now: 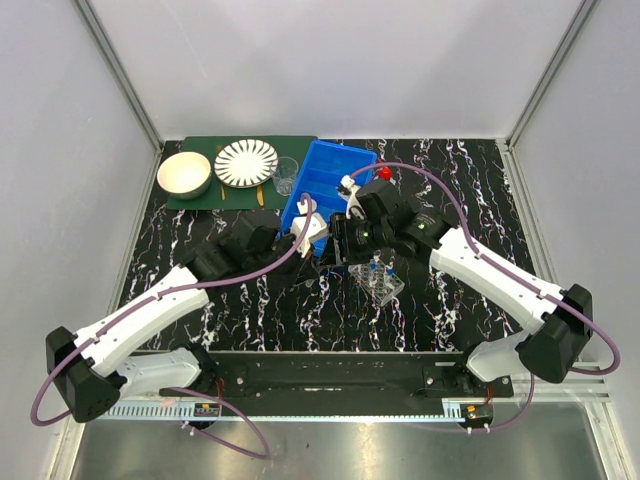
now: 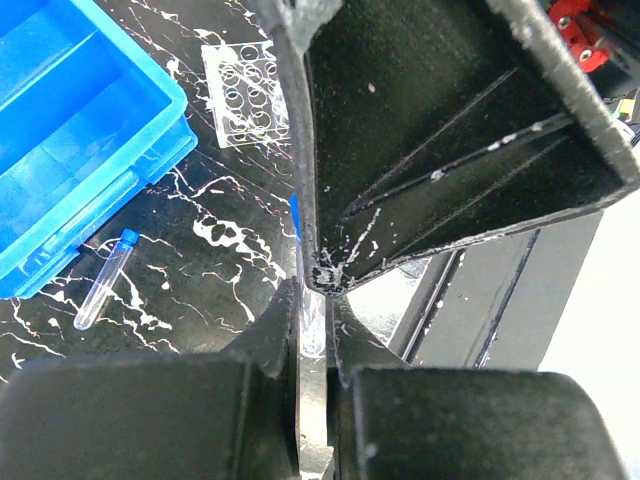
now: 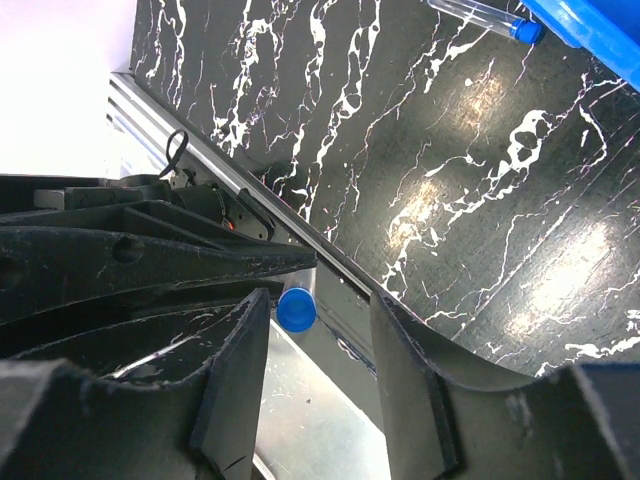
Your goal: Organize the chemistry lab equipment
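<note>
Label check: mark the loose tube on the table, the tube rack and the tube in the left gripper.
loose tube [image 2: 103, 283]: left wrist view, middle of its clear body.
tube rack [image 2: 248, 95]: left wrist view, its holed top plate.
held tube [image 2: 312, 325]: left wrist view, clear body near its end.

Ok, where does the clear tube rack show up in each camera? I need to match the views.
Top external: the tube rack sits near the middle of the table, nearer the arm bases than the blue bin.
Left wrist: the rack is at the top of the frame, left of centre, just past the bin's corner.
Right wrist: not in it.
Shared landmark: the blue bin, upper left in the left wrist view and top right corner in the right wrist view.
</note>
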You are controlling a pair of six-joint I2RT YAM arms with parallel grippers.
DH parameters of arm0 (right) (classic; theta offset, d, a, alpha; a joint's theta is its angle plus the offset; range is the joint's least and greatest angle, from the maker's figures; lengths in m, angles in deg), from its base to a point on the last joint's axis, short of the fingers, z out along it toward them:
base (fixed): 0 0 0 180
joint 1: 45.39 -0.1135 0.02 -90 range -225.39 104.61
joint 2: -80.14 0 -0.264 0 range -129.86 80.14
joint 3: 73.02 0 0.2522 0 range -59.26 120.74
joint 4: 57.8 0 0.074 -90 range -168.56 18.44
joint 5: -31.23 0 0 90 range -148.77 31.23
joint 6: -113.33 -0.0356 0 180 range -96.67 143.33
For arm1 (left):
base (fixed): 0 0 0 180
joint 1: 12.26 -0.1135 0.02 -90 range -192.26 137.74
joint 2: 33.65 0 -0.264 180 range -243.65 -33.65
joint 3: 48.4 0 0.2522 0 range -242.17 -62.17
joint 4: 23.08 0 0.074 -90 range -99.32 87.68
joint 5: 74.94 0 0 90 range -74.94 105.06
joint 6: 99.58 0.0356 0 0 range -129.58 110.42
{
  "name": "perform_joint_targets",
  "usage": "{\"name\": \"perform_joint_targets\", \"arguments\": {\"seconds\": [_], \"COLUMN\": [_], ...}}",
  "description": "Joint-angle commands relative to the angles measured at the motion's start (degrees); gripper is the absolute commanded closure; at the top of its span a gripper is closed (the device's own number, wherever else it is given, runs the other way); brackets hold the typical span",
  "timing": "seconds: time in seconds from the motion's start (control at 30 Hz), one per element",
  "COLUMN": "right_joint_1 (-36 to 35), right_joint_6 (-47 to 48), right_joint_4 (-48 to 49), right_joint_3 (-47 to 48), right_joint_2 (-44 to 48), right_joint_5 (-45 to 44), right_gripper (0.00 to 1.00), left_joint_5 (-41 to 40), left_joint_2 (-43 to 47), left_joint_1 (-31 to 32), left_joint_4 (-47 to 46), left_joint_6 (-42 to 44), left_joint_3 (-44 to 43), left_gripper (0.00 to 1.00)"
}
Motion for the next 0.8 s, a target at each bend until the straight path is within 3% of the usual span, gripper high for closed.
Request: {"name": "perform_joint_targets", "arguments": {"seconds": [0.0,0.53,0.67,0.73,0.77], "right_joint_1": [-0.9,-1.8,-1.8,-1.8,-1.9], "right_joint_6": [-0.4,-1.1,-1.1,-1.2,-1.3], "right_joint_4": [2.6,3.6,3.6,3.7,3.6], "right_joint_3": [2.7,2.9,3.0,3.1,3.0], "right_joint_2": [-0.3,-1.5,-1.8,-1.9,-1.8], "right_joint_5": [1.2,0.5,0.2,0.3,0.2], "right_gripper": [0.51,0.71,0.86,1.0,1.0], "left_joint_5": [-0.4,0.9,0.7,0.8,0.9], "left_joint_2": [1.2,1.4,1.3,1.3,1.3], "left_joint_1": [0.3,0.4,0.4,0.4,0.4], "left_joint_4": [-3.3,-4.3,-4.2,-4.2,-4.2], "left_joint_6": [-0.2,-0.8,-0.7,-0.7,-0.7], "left_joint_3": [0.4,0.7,0.8,0.7,0.7], "left_gripper": [1.0,1.0,1.0,1.0,1.0]}}
